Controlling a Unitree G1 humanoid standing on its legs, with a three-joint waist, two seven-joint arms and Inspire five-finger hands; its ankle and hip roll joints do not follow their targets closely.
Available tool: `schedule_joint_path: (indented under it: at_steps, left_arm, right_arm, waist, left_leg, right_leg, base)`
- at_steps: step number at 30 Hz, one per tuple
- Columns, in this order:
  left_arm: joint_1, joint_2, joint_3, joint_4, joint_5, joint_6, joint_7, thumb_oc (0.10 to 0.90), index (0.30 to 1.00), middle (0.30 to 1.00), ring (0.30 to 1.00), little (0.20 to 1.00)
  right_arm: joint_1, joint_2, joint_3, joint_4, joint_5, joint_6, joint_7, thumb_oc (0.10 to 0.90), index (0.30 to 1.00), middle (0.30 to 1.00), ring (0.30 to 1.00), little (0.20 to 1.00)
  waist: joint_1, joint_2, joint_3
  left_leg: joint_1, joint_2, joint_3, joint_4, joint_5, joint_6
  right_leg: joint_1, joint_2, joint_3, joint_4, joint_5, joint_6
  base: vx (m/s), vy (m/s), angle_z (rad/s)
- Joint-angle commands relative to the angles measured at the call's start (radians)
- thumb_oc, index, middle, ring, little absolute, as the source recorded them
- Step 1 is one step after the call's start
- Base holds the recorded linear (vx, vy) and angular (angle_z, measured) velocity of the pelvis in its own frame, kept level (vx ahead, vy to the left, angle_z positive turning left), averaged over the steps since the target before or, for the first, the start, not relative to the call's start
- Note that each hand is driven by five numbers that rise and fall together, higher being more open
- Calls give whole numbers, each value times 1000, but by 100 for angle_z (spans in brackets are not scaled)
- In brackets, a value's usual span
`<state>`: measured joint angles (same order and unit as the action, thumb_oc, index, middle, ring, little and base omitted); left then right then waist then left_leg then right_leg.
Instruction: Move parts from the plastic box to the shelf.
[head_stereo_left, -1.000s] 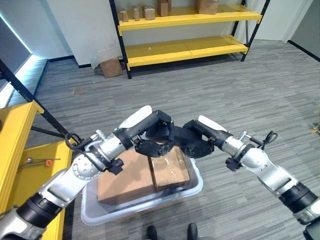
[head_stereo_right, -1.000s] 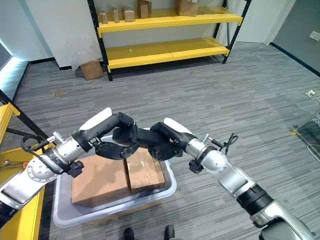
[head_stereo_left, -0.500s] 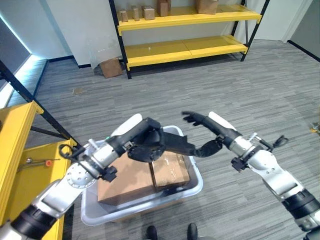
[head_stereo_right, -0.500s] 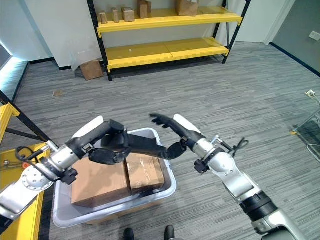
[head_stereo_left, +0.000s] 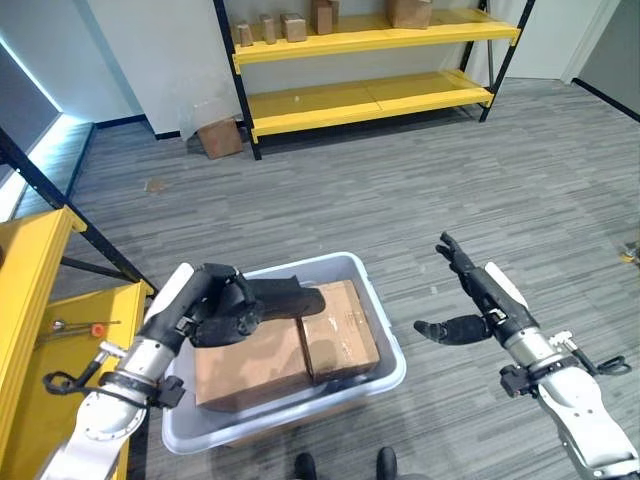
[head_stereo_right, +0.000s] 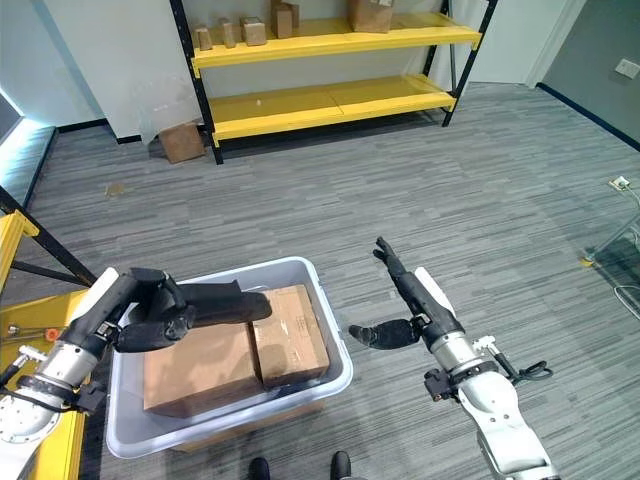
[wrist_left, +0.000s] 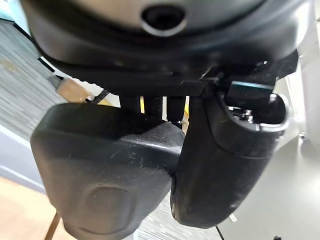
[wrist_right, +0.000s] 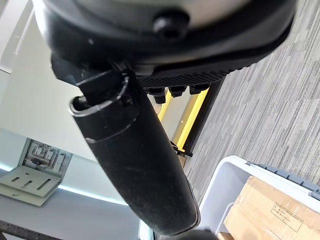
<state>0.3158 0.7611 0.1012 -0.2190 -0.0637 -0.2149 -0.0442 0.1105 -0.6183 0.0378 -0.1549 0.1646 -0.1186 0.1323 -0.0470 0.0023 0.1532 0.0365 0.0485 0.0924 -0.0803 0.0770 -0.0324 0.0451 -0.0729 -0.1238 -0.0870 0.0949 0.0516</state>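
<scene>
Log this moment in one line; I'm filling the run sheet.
left hand: closed on a black object, over cardboard boxes | right hand: open, beside plastic box | shelf: far

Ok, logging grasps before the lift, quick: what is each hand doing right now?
Left hand: closed, holding a black object over the cardboard boxes in the plastic box.
Right hand: open, held above the floor beside the plastic box, holding nothing.

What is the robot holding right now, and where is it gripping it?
A black object. The left hand grips it by one end over the cardboard boxes in the plastic box; the right hand is open in the air beside it.
</scene>
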Motion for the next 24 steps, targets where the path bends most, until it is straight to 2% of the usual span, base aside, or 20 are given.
schedule_joint_path:
  at_steps: [1, 5, 9, 10, 11, 12, 14, 15, 16, 17, 19, 21, 22, 23, 24]
  left_arm:
    - [-89, 23, 157, -72, 31, -84, 107, 400, 300, 300, 300, 300]
    - [-45, 1, 212, -97, 83, -78, 134, 400, 300, 300, 300, 300]
    - [-1, -55, 276, -109, 113, -75, 180, 400, 300, 300, 300, 300]
    - [18, -80, 292, -114, 126, -74, 191, 400, 300, 300, 300, 300]
    - [20, -83, 295, -117, 126, -73, 191, 400, 300, 300, 300, 300]
    - [34, -96, 305, -120, 148, -69, 204, 400, 300, 300, 300, 300]
    - [39, -108, 312, -128, 164, -66, 214, 400, 300, 300, 300, 300]
    - [33, -113, 307, -132, 174, -62, 218, 400, 300, 300, 300, 300]
    - [30, -116, 304, -132, 180, -63, 218, 400, 300, 300, 300, 300]
    - [3, -114, 285, -123, 203, -59, 225, 400, 300, 300, 300, 300]
    - [-11, -116, 273, -116, 227, -57, 225, 400, 300, 300, 300, 300]
    - [-8, -145, 267, -117, 247, -59, 217, 400, 300, 300, 300, 300]
    - [-10, -166, 266, -115, 255, -56, 217, 400, 300, 300, 300, 300]
    - [-11, -185, 267, -108, 258, -52, 217, 400, 300, 300, 300, 300]
    - [-1, -192, 265, -113, 270, -51, 213, 400, 300, 300, 300, 300]
  right_arm:
    - [-111, -4, -49, -70, 67, -95, -27, 900, 1000, 1000, 1000, 1000]
    - [-123, 1, -36, -65, 67, -86, -20, 900, 1000, 1000, 1000, 1000]
    - [-198, -11, 5, -68, 72, -89, -20, 900, 1000, 1000, 1000, 1000]
    - [-240, -15, 27, -69, 80, -92, -22, 900, 1000, 1000, 1000, 1000]
    - [-246, -16, 31, -66, 80, -93, -23, 900, 1000, 1000, 1000, 1000]
    - [-287, -17, 53, -71, 94, -100, -28, 900, 1000, 1000, 1000, 1000]
    - [-329, -19, 71, -70, 104, -106, -38, 900, 1000, 1000, 1000, 1000]
    - [-339, -20, 70, -62, 109, -108, -46, 900, 1000, 1000, 1000, 1000]
    - [-337, -23, 65, -60, 108, -109, -50, 900, 1000, 1000, 1000, 1000]
    - [-324, -32, 51, -60, 106, -111, -56, 900, 1000, 1000, 1000, 1000]
    - [-298, -32, 36, -62, 104, -109, -56, 900, 1000, 1000, 1000, 1000]
    - [-209, -18, -14, -78, 96, -108, -52, 900, 1000, 1000, 1000, 1000]
    - [-160, 6, -43, -80, 100, -105, -53, 900, 1000, 1000, 1000, 1000]
    - [-122, 32, -64, -75, 102, -102, -52, 900, 1000, 1000, 1000, 1000]
    - [-96, 46, -80, -82, 104, -98, -55, 900, 1000, 1000, 1000, 1000]
  waist:
    - [1, -22, -84]
    - [10, -10, -78]
    - [49, 7, -38]
    - [72, 9, -23]
    - [67, 10, -24]
    - [98, 10, -8]
    - [124, 16, 14]
    - [127, 22, 19]
    - [130, 22, 18]
    - [141, 13, 28]
    - [133, 0, 18]
    - [109, 1, 0]
    - [84, 10, -13]
    - [66, 28, -32]
    - [55, 42, -39]
  left_leg:
    - [64, 58, -17, -7, -70, -14]
    - [67, 68, -24, -7, -65, -17]
    - [39, 103, -40, 14, -40, -27]
    - [12, 119, -50, 33, -25, -36]
    - [8, 120, -53, 36, -25, -38]
    - [-15, 134, -72, 41, 4, -49]
    - [-51, 148, -109, 24, 63, -71]
    - [-77, 152, -135, 2, 107, -91]
    - [-102, 145, -154, -4, 122, -98]
    - [-138, 129, -161, 3, 157, -104]
    - [-127, 124, -139, 33, 121, -90]
    - [-80, 147, -110, 130, 39, -76]
    - [-16, 170, -76, 183, 9, -77]
    - [56, 178, -72, 185, -36, -89]
    - [74, 169, -73, 146, -57, -88]
  right_leg:
    - [12, -65, 12, 16, -19, 85]
    - [5, -54, 3, 55, -48, 73]
    - [-43, -26, -8, 142, -95, 44]
    - [-59, -10, -21, 154, -104, 30]
    - [-62, -9, -23, 156, -105, 28]
    - [-68, 6, -43, 152, -110, 16]
    - [-86, 18, -82, 152, -117, 5]
    - [-96, 16, -115, 155, -124, -2]
    - [-106, 8, -140, 153, -126, -2]
    - [-114, -18, -191, 153, -127, -1]
    - [-131, -40, -229, 139, -116, 2]
    - [-135, -62, -291, 126, -101, -1]
    - [-136, -77, -339, 125, -95, -5]
    - [-143, -80, -357, 144, -115, 4]
    - [-141, -88, -376, 157, -117, 14]
  base:
    - [7, -50, -2]
    - [-14, -69, 1]
    - [-115, -164, 7]
    - [-124, -186, 11]
    - [-144, -263, 1]
    - [-122, -209, 12]
    - [-180, -216, 35]
    - [-171, -121, 96]
    - [-220, -119, 129]
    - [-216, -98, 131]
    - [-222, -123, 164]
    - [-187, -56, 186]
    - [-100, 98, 167]
    - [-64, 164, 159]
    - [-9, 279, 169]
